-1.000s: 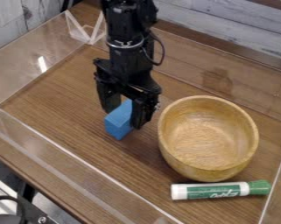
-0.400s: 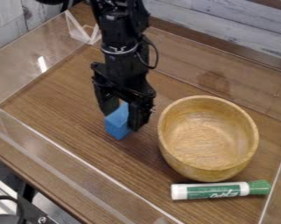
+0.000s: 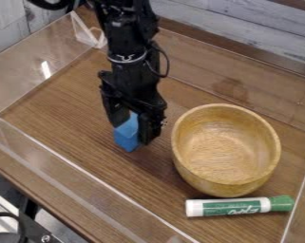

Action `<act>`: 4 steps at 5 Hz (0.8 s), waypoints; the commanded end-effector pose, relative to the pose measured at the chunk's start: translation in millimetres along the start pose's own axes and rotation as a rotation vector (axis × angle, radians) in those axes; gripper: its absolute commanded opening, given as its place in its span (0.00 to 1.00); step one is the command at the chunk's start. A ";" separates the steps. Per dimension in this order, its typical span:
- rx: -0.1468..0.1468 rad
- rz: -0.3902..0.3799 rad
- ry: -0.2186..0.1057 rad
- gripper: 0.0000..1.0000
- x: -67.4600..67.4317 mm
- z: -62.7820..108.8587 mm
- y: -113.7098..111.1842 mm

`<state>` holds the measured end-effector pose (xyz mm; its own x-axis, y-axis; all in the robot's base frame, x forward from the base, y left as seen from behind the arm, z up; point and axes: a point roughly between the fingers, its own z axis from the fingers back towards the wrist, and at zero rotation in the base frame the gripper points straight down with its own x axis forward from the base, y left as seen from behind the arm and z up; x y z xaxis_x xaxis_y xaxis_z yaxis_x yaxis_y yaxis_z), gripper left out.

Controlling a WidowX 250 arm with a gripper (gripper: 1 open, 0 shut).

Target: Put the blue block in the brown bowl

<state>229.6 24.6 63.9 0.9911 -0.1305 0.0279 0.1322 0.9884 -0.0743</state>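
Bright-blue block (image 3: 125, 136) stands upright between spread fingers (image 3: 149, 127)

A single raised camera looks obliquely down across the wooden table (image 3: 66, 114), apparently from fairly near.

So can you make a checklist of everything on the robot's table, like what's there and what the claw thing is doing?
Surface: dark brown wood-grain table with clear plastic walls around its edges.
Job's things: small bright-blue rectangular block standing on the table left of the large round light-brown wooden bowl; the bowl has nothing in it.
Clutter: green-and-white marker lying in front of the bowl.
Gripper: black gripper pointing down, open, its fingers either side of the block; block not lifted.
Cables: black cable along the arm above the gripper.
Surroundings: pale plank wall behind the table.
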 end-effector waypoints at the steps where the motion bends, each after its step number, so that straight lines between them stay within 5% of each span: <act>1: 0.004 0.003 -0.034 1.00 3.5 3.6 3.3; 4: 0.006 -0.014 -0.040 1.00 8.0 -11.2 6.6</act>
<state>236.0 27.9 48.5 0.9883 -0.1443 0.0503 0.1478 0.9863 -0.0736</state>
